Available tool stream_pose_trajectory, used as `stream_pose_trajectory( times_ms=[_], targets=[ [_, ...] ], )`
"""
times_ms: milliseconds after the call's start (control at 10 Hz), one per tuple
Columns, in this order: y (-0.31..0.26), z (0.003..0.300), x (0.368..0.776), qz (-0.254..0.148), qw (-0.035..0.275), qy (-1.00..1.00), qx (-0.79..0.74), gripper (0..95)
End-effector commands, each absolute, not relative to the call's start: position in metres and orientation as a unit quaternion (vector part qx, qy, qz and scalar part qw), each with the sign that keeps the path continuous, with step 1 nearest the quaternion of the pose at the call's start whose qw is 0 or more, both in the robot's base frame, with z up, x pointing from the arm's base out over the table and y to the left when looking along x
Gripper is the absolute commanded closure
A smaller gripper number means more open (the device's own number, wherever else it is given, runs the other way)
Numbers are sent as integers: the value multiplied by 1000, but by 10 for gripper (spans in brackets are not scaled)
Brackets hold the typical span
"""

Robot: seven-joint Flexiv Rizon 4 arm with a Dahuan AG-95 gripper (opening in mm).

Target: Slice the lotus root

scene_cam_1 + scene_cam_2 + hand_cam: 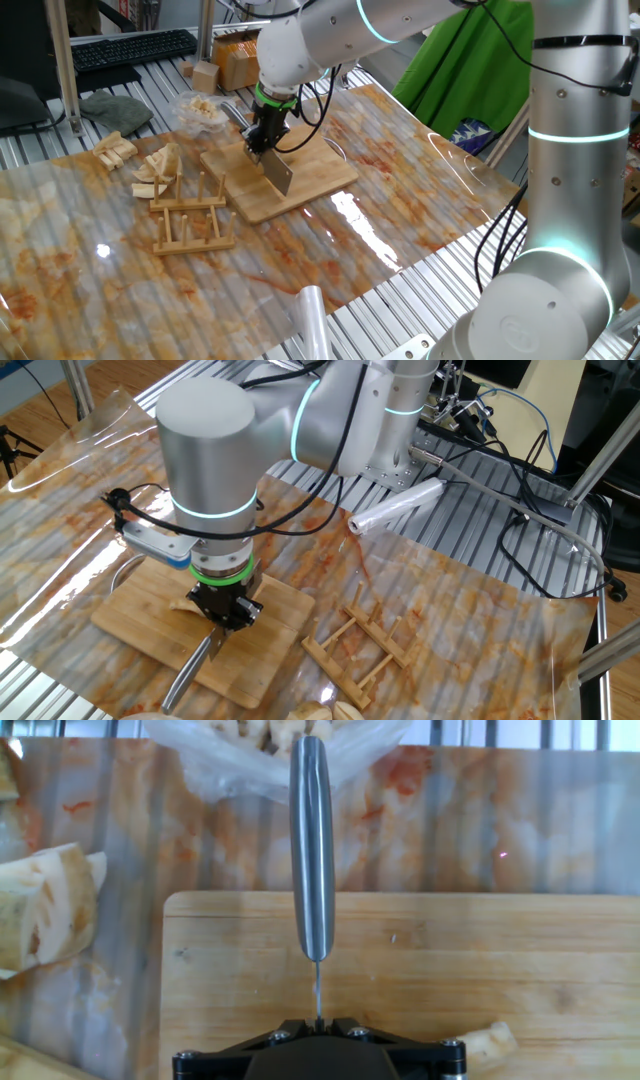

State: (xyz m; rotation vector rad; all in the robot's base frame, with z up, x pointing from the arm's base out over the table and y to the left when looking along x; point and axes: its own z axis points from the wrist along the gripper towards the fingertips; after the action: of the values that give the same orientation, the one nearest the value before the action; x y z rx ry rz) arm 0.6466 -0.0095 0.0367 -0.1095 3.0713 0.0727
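A small, hard lotus root waits on the cutting board.

The root sits at the lower right of the hand view, close beside the gripper. It looks light, stiff and a bit slippery, so it may roll; pressing down on its middle seems best. The gripper is clamped on the knife, blade down over the board on the counter.

Wooden rack of dowels lies flat on marbled orange-and-white table cover, just beside the board's corner. Tan wedge-shaped pieces heaped at rack's far end; more a little apart. Clear plastic bag with pale bits beyond board. Black keyboard, cardboard box, green cloth behind. Clear plastic roll on slatted metal.
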Motion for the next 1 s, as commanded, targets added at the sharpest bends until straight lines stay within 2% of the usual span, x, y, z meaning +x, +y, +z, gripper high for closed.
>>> stream_pose_trajectory(
  times_ms=[100, 200, 400, 500, 700, 1000],
  targets=[
    [-11, 34, 647, 24, 42, 998, -33, 950],
    [-10, 37, 647, 25, 38, 998, -33, 950],
    [-10, 36, 646, 31, 64, 997, -19, 950],
    [-11, 33, 646, 34, 68, 997, -17, 950],
    [-11, 33, 647, 34, 62, 997, -13, 950],
    [-9, 47, 651, 35, 55, 998, -1, 950]
  ],
)
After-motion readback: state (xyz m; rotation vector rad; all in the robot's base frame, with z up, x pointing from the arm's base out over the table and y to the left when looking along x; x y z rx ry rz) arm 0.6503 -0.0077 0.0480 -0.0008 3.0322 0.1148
